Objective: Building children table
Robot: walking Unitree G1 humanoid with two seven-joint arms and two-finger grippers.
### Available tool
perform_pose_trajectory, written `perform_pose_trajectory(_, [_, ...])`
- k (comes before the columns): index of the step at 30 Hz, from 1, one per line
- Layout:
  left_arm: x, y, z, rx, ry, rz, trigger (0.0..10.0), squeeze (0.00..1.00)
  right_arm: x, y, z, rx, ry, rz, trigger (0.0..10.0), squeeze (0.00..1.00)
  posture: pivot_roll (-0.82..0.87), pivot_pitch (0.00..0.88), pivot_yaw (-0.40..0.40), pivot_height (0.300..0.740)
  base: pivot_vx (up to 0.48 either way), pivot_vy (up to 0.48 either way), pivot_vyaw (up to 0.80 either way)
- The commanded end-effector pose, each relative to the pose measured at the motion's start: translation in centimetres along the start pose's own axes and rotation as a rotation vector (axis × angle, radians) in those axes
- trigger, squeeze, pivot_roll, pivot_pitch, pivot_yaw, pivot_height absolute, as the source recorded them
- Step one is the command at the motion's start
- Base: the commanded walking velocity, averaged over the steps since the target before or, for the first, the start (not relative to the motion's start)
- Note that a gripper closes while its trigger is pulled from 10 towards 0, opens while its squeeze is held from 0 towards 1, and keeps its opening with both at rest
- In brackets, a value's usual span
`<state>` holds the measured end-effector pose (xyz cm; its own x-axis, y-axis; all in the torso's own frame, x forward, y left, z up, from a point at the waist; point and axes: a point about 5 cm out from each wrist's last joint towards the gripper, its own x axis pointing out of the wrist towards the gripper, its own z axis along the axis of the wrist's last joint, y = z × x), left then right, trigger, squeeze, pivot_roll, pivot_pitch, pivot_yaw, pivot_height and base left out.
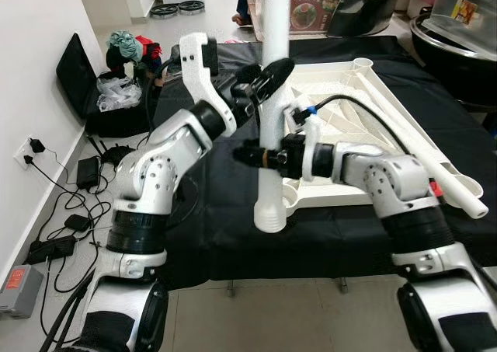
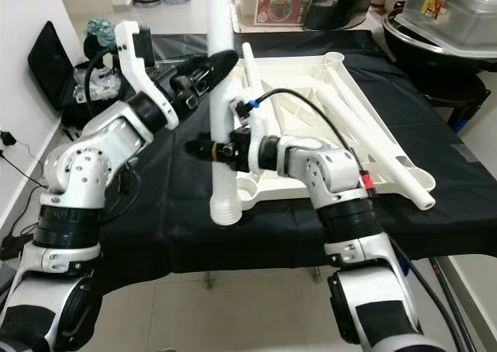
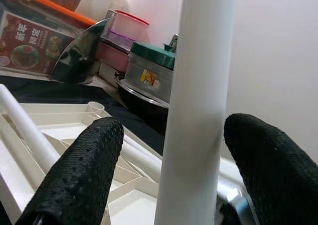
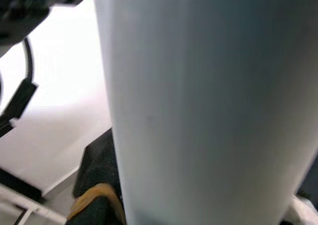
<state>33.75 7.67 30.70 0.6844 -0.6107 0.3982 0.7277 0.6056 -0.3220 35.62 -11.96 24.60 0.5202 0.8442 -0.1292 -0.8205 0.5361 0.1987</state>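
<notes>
White plastic table leg (image 1: 272, 95) held upright above the black-covered table (image 1: 210, 212), both grippers on it

The right gripper (image 1: 260, 156) pinches the leg low on its shaft, just above the ribbed lower end; the left gripper (image 1: 268, 78) sits higher, its black fingers (image 3: 79, 178) spread either side of the tube with gaps showing. The upturned white tabletop (image 2: 311, 95) lies on the cloth behind, a second leg (image 1: 423, 154) resting along its right edge
</notes>
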Motion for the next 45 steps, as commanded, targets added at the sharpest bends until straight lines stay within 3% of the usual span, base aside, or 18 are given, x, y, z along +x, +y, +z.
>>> perform_pose_trajectory(1, [-0.3, -0.2, 0.0, 0.012, 0.007, -0.004, 10.0, 0.00, -0.2, -0.4, 0.6, -0.018, -0.024, -0.034, 0.0, 0.00, 0.09, 0.059, -0.010, 0.740, 0.000, 0.000, 0.00])
perform_pose_trajectory(4, [-0.3, -0.4, 0.2, 0.001, -0.007, -0.007, 10.0, 0.00, -0.5, -1.4, 0.6, -0.021, -0.040, -0.110, 0.0, 0.00, 0.09, 0.053, -0.012, 0.740, 0.000, 0.000, 0.00])
perform_pose_trajectory(5, [-0.3, -0.7, 0.2, -0.003, -0.015, -0.007, 10.0, 0.00, -0.7, -2.4, 0.7, -0.027, -0.076, -0.207, 0.0, 0.00, 0.09, 0.047, -0.015, 0.740, 0.000, 0.000, 0.00])
perform_pose_trajectory(9, [-0.5, -0.9, 0.1, -0.010, -0.019, -0.002, 10.0, 0.00, -1.1, -3.3, 1.2, -0.026, -0.137, -0.293, 0.0, 0.00, 0.10, 0.040, -0.017, 0.740, 0.000, 0.000, 0.00])
perform_pose_trajectory(13, [-2.2, -1.1, -1.9, -0.028, 0.025, 0.037, 10.0, 0.00, -3.1, -4.8, 3.8, -0.065, -0.341, -0.488, 0.0, 0.00, 0.10, 0.029, -0.018, 0.740, 0.000, 0.000, 0.00])
perform_pose_trajectory(14, [-2.8, -1.0, -2.7, -0.037, 0.048, 0.052, 10.0, 0.00, -3.6, -4.7, 4.6, -0.082, -0.396, -0.491, 4.9, 0.00, 0.10, 0.030, -0.015, 0.740, 0.000, 0.000, 0.00])
perform_pose_trajectory(17, [-3.2, -1.0, -3.2, -0.043, 0.063, 0.062, 10.0, 0.00, -3.8, -4.5, 5.1, -0.095, -0.431, -0.490, 4.9, 0.00, 0.10, 0.030, -0.015, 0.740, 0.000, 0.000, 0.00])
perform_pose_trajectory(18, [-3.6, -0.7, -3.8, -0.043, 0.082, 0.090, 10.0, 0.00, -4.0, -4.3, 5.6, -0.097, -0.459, -0.485, 10.0, 0.00, 0.10, 0.034, -0.012, 0.740, 0.000, 0.000, 0.00])
perform_pose_trajectory(20, [-4.6, -0.2, -5.0, -0.035, 0.115, 0.169, 10.0, 0.00, -4.6, -4.0, 6.5, -0.145, -0.528, -0.518, 10.0, 0.00, 0.10, 0.037, -0.014, 0.740, 0.000, 0.000, 0.00])
perform_pose_trajectory(23, [-5.3, -0.1, -5.9, -0.006, 0.155, 0.186, 10.0, 0.00, -4.8, -3.6, 6.8, -0.170, -0.559, -0.522, 10.0, 0.00, 0.10, 0.041, -0.014, 0.740, 0.000, 0.000, 0.00])
perform_pose_trajectory(25, [-6.5, -0.4, -6.9, 0.054, 0.183, 0.205, 10.0, 0.00, -5.0, -2.6, 6.4, -0.209, -0.594, -0.535, 10.0, 0.00, 0.10, 0.045, -0.019, 0.740, 0.000, 0.000, 0.00])
perform_pose_trajectory(30, [-7.4, -0.9, -7.8, 0.089, 0.184, 0.253, 10.0, 0.00, -4.9, -1.4, 4.5, -0.251, -0.603, -0.583, 10.0, 0.00, 0.10, 0.048, -0.020, 0.740, 0.000, 0.000, 0.00])
perform_pose_trajectory(36, [-7.4, -0.8, -7.8, 0.117, 0.164, 0.264, 10.0, 0.00, -4.3, -0.6, 3.3, -0.228, -0.599, -0.578, 10.0, 0.00, 0.10, 0.046, -0.018, 0.740, 0.000, -0.366, 0.53])
perform_pose_trajectory(45, [-7.5, -0.4, -7.3, 0.105, 0.131, 0.310, 10.0, 0.00, -4.5, -0.4, 4.1, -0.225, -0.629, -0.602, 10.0, 0.00, 0.10, 0.051, -0.021, 0.740, 0.210, -0.385, 0.00])
